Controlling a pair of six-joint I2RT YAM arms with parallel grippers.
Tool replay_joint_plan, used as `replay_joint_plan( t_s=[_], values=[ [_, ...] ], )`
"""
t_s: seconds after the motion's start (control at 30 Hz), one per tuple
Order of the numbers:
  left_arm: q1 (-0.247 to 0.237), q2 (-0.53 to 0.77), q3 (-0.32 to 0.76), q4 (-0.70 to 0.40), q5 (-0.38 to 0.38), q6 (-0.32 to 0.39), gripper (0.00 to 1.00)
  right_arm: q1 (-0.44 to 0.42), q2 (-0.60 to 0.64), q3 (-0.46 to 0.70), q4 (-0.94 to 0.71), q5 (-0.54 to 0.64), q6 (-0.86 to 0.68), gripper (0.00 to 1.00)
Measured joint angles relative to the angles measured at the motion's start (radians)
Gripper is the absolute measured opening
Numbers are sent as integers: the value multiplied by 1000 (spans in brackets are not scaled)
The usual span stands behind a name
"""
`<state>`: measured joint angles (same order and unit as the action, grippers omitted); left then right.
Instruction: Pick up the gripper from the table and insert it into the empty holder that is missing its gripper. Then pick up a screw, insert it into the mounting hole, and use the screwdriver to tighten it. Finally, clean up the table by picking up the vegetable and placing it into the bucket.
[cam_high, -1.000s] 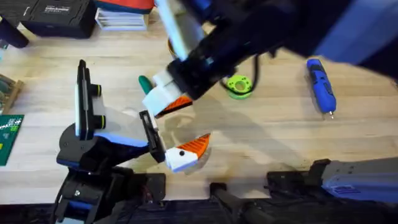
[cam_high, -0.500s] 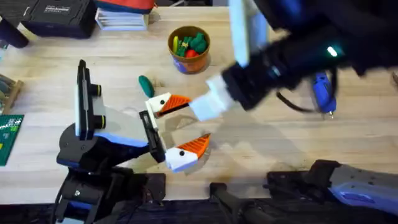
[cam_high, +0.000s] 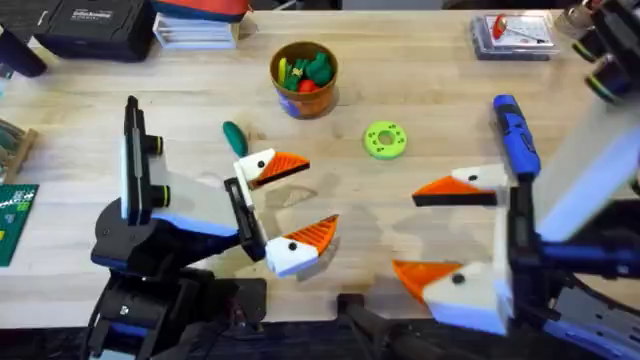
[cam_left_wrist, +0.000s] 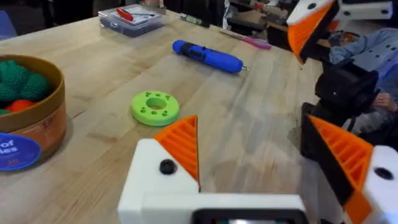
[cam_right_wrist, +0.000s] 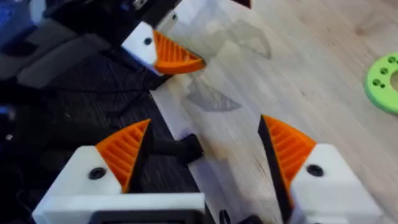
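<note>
My right tool (cam_high: 445, 228), open and empty, has moved over to the surface's right side, with the screwdriver (cam_high: 515, 138) untouched; left tool (cam_high: 290, 205) open.

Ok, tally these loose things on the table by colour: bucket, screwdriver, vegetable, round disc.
Green: 2, the vegetable and the disc
Blue: 1, the screwdriver
Tan: 1, the bucket
Total: 4
</note>
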<state>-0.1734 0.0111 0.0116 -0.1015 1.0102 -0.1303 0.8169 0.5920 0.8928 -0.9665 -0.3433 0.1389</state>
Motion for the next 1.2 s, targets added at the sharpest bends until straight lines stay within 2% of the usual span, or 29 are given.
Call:
replay_joint_plan(
  t_s=[0.03,0.07,0.1,0.13,0.17,0.2,0.23,0.4,0.57,0.7,0.83,0.93,1.2],
  values=[
    [0,0,0,0,0,0,982,0,-13,-5,0,-11,-17,993],
    [0,0,0,0,0,2,915,0,-23,-6,0,-21,-36,993],
    [0,0,0,0,0,0,801,0,-31,-6,2,-27,-52,993],
    [0,0,0,0,0,3,334,0,-37,-6,4,-42,-82,993],
    [0,0,0,0,0,3,160,0,-36,-6,4,-45,-89,993],
    [0,0,0,1,0,6,47,0,-36,-6,4,-47,-94,993],
    [0,0,0,0,0,7,13,0,-36,-6,5,-47,-97,993],
    [0,0,0,0,0,7,5,0,-36,-6,2,2,-90,992],
    [0,0,0,0,0,7,5,-5,-36,-7,-2,139,-32,992],
    [0,0,0,0,0,7,5,-66,-36,-6,-10,251,-13,992],
    [0,0,0,0,0,7,5,-203,-30,-6,-22,327,-20,992],
    [0,0,0,0,0,7,5,-356,15,-6,-22,351,-53,992],
    [0,0,0,0,0,7,5,-757,303,26,41,350,-208,992]
  ],
)
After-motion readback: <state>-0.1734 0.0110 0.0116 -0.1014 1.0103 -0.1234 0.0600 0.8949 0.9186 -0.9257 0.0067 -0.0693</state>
